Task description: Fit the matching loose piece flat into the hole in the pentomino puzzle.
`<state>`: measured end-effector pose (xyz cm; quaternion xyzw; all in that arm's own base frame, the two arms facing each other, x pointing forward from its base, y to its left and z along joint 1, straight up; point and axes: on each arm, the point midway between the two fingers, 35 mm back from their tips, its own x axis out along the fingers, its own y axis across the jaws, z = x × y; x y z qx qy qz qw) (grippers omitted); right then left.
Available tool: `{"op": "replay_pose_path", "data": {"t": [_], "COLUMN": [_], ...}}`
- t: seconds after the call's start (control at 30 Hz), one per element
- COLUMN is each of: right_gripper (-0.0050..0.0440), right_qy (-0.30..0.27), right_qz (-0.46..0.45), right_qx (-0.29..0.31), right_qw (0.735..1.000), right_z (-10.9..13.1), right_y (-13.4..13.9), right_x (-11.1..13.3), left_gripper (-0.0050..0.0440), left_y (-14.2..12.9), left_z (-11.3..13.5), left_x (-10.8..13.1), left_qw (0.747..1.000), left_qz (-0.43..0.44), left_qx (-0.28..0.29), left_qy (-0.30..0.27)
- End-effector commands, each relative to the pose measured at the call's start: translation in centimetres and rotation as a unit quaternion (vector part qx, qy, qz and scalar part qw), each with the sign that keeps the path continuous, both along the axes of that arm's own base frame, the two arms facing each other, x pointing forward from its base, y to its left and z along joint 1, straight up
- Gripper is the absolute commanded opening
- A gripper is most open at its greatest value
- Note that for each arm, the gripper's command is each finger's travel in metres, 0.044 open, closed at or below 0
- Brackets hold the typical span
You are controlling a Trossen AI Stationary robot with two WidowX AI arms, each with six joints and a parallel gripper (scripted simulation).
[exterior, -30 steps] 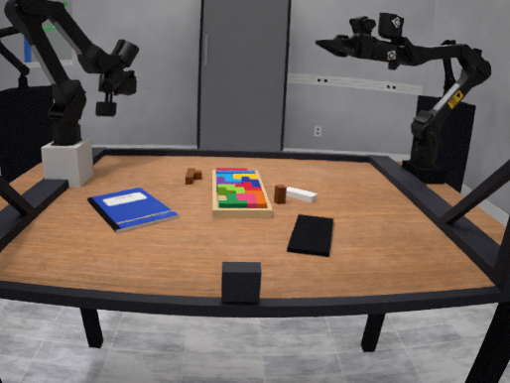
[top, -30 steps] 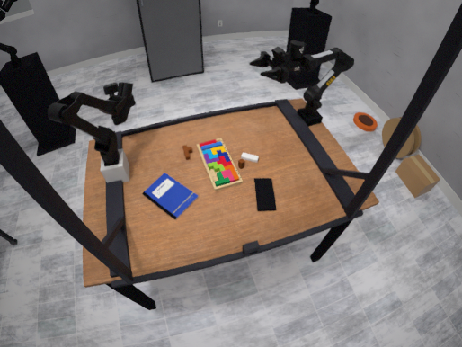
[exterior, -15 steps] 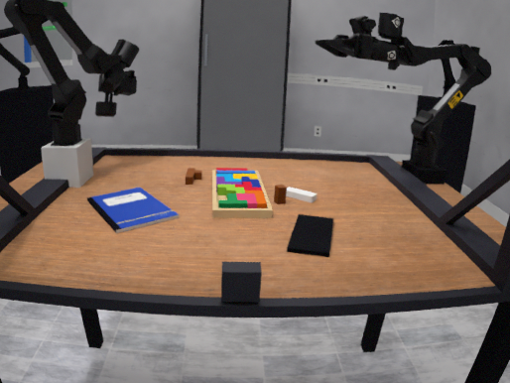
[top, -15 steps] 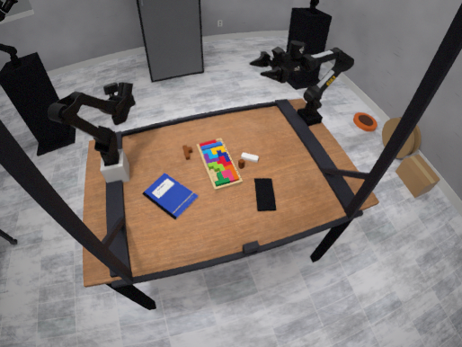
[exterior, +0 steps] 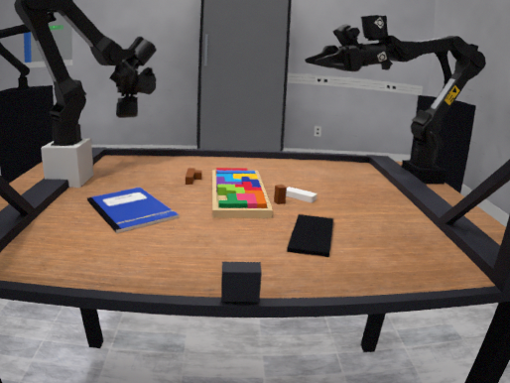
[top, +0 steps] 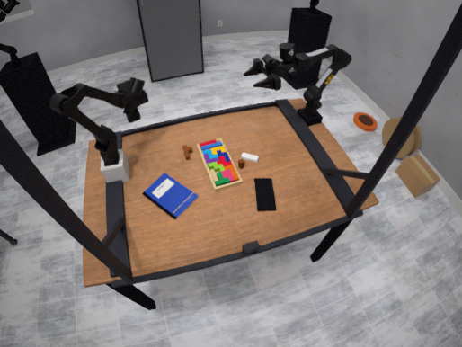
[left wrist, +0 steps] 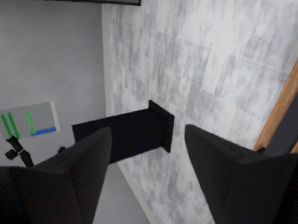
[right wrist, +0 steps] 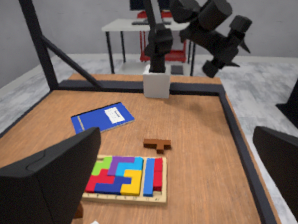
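The wooden puzzle board (top: 219, 163) with coloured pentomino pieces lies flat mid-table; it also shows in the exterior view (exterior: 241, 192) and in the right wrist view (right wrist: 127, 177). I cannot make out its hole. A brown loose piece (top: 187, 152) (exterior: 192, 175) (right wrist: 157, 144) lies flat beside the board's left side. A small brown block (top: 241, 164) and a white block (top: 250, 156) lie on its other side. My left gripper (top: 133, 112) (exterior: 126, 106) hangs high above the table's far left edge, fingers apart and empty (left wrist: 147, 165). My right gripper (top: 258, 76) (exterior: 318, 59) is open and empty, high beyond the far right corner.
A blue book (top: 170, 195) lies front left of the board. A black pad (top: 264, 194) lies front right. A black cube (exterior: 241, 282) sits on the front rail. Black frame rails border the table, and slanted posts stand at its corners.
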<state>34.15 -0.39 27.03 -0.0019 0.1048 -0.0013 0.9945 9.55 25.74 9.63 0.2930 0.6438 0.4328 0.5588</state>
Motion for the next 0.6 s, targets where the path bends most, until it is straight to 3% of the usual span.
{"op": "replay_pose_path", "data": {"t": [0.0,0.03,0.1,0.2,0.4,0.57], "right_gripper": [0.044,0.044,0.044,0.044,0.044,0.044], "right_qy": [0.049,0.063,0.063,0.105,0.15,0.159], "right_qz": [0.001,0.001,0.001,0.001,0.0,0.0], "right_qx": [-0.002,-0.002,-0.002,-0.001,0.001,0.001], "right_qw": [0.999,0.998,0.998,0.994,0.989,0.987], "right_z": [-1.1,-1.6,-1.6,-3.2,-5.0,-5.4], "right_y": [-0.3,-0.3,-0.3,-0.5,-0.6,-0.6], "right_x": [1.3,1.5,1.5,2.0,2.5,2.5], "left_gripper": [0.0195,0.0195,0.0195,0.0195,0.0195,0.0195], "left_y": [0.4,0.0,0.0,-2.1,-8.3,-14.1], "left_z": [-0.8,-1.2,-1.2,-3.1,-6.7,-9.5], "left_x": [5.8,7.2,7.2,12.2,19.4,22.8], "left_qw": [0.995,0.992,0.992,0.976,0.933,0.895], "left_qz": [-0.054,-0.067,-0.067,-0.108,-0.14,-0.129], "left_qx": [-0.056,-0.076,-0.076,-0.156,-0.306,-0.411], "left_qy": [-0.06,-0.072,-0.072,-0.104,-0.127,-0.116]}}
